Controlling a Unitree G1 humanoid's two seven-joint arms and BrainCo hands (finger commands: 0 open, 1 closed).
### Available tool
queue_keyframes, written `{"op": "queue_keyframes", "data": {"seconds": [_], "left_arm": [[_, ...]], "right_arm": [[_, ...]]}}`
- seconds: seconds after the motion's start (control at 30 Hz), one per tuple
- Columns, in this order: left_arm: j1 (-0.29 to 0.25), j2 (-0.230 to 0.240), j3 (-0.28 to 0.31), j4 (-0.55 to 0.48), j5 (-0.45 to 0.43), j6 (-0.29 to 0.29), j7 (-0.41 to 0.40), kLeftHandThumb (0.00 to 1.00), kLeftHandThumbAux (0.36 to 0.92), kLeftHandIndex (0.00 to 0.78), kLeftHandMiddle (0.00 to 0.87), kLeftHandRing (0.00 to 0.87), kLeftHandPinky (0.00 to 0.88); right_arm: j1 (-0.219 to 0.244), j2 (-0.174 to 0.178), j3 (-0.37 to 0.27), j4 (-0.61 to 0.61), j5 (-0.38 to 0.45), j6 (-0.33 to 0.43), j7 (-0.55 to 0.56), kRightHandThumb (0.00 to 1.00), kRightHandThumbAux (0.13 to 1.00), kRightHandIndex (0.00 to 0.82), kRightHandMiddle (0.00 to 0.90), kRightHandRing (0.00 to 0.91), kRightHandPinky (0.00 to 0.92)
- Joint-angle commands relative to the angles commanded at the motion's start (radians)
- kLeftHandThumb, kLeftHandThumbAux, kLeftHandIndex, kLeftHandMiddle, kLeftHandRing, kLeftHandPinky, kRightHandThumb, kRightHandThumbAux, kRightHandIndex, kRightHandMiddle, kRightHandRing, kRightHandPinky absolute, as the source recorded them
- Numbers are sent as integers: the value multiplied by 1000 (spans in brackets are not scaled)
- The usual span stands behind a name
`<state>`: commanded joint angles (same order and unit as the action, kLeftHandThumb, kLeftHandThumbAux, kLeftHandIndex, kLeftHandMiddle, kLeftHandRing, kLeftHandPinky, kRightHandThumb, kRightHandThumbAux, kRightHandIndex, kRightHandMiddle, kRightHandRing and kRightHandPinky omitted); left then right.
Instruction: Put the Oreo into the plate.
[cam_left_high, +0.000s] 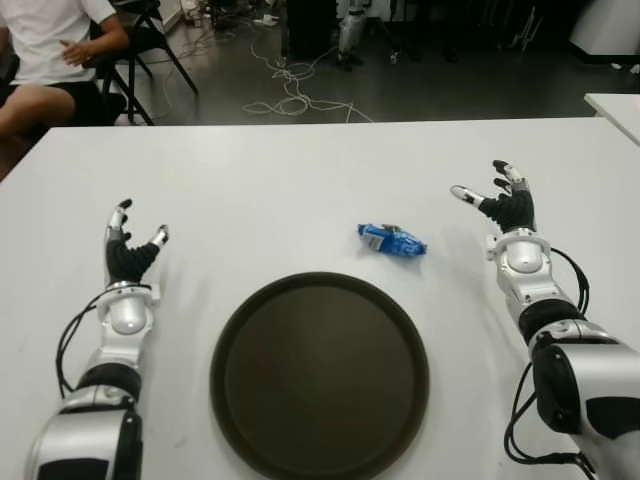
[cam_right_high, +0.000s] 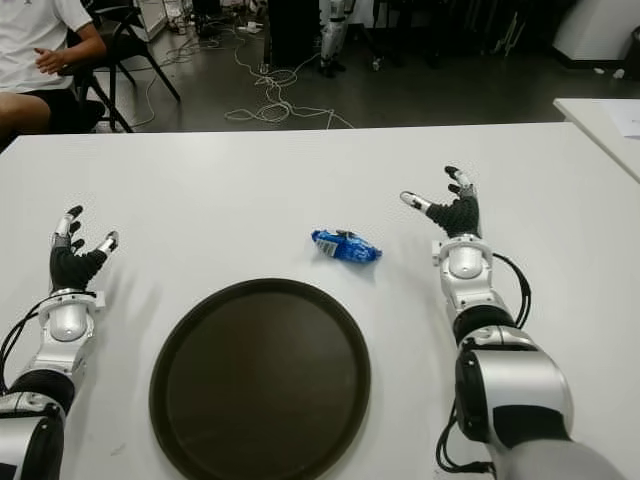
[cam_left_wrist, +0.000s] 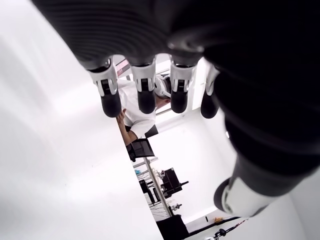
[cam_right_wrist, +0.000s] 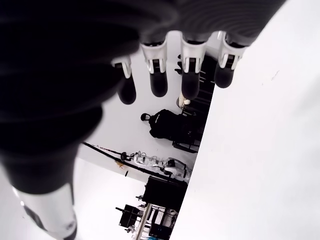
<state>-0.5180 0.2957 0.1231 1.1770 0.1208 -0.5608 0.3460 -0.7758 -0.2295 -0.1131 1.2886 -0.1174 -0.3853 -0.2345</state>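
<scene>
Left eye view: crinkled blue Oreo (cam_left_high: 392, 240) packet (unopened) beyond the plate (cam_left_high: 240, 330).

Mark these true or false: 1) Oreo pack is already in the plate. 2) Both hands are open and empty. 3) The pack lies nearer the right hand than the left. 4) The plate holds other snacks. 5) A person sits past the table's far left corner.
1) False. The blue Oreo pack lies on the white table, just beyond the dark round plate's far rim, not touching it.
2) True. The left hand and right hand both show spread fingers holding nothing.
3) True. It lies right of centre, closer to the right hand.
4) False. The plate has nothing in it.
5) True. A seated person in a white shirt shows there.
</scene>
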Motion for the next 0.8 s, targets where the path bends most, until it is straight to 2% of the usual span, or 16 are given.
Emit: {"op": "queue_keyframes", "data": {"seconds": [0.3,0.53,0.8], "left_arm": [[-6,1,-4,11,6,3,0,0,727,39,48,22,8],[-12,5,-14,20,22,6,18,0,733,42,52,26,10],[-24,2,-1,37,2,5,-12,0,754,43,55,31,18]], "right_arm": [[-1,0,15,2,-13,3,-15,0,715,164,112,91,46],[-3,4,13,5,-10,6,-18,0,724,174,131,106,65],[-9,12,9,12,-6,3,-21,0,760,170,131,104,75]]}}
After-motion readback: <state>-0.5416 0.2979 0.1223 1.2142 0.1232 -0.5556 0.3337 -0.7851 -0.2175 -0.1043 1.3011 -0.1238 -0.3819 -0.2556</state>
